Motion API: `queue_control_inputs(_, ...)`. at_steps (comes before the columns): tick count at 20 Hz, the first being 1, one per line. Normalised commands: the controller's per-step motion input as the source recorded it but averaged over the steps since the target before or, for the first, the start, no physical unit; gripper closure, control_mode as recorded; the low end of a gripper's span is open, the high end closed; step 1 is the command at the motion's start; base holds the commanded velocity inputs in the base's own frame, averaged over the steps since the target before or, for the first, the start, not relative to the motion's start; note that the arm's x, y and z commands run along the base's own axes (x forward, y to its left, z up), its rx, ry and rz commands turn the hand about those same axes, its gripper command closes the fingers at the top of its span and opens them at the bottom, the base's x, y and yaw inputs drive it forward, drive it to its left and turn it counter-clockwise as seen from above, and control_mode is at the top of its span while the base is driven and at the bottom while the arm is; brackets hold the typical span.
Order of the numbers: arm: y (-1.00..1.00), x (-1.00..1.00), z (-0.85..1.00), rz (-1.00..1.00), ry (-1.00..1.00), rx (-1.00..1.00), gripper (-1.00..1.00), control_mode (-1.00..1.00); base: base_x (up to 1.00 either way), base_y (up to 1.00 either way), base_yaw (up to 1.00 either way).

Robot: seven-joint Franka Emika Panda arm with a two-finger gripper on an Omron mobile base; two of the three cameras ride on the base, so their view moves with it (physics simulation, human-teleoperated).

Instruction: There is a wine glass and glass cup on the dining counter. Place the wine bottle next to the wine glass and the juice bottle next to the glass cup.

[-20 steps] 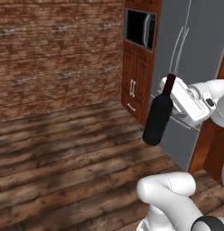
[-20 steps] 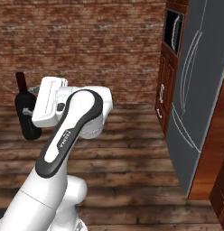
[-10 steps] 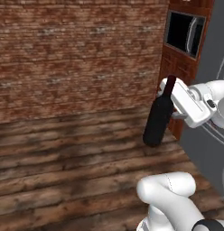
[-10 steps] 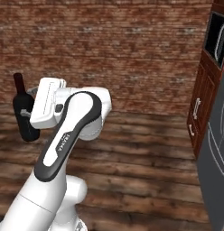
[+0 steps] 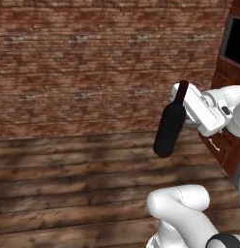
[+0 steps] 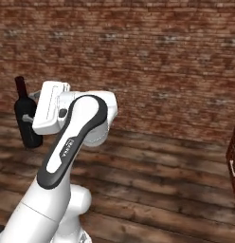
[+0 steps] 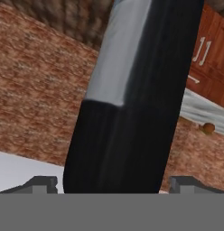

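Carrying wine bottle (image 5: 170, 127) in transit; gripper (image 5: 186, 100) pinching its upper body, bottle hanging tilted above wood floor (image 5: 68, 189), brick wall (image 5: 93, 63) ahead. Dining counter unseen. Keep grip firm, drive smoothly, limit bottle swing, hold clear of cabinets (image 5: 228, 121).

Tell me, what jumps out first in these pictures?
A tall black wine bottle hangs in mid-air, tilted, held near its neck by the white arm's end effector, well above the wooden floor. Behind it runs a long red brick wall.
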Motion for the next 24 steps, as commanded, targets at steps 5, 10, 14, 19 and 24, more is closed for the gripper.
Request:
queue_control_inputs(5, 0.00, 0.00, 0.00, 0.00, 0.00, 0.00, 1.00, 1.00, 1.00, 0.38, 0.42)
queue_control_inputs(10, 0.00, 0.00, 0.00, 0.00, 0.00, 0.00, 1.00, 1.00, 1.00, 0.44, 0.48)
queue_control_inputs(14, 0.00, 0.00, 0.00, 0.00, 0.00, 0.00, 1.00, 1.00, 0.99, 0.44, 0.49)
queue_control_inputs(19, 0.00, 0.00, 0.00, 0.00, 0.00, 0.00, 1.00, 1.00, 0.97, 0.44, 0.50)
queue_control_inputs(24, 0.00, 0.00, 0.00, 0.00, 0.00, 0.00, 1.00, 1.00, 0.96, 0.45, 0.50)
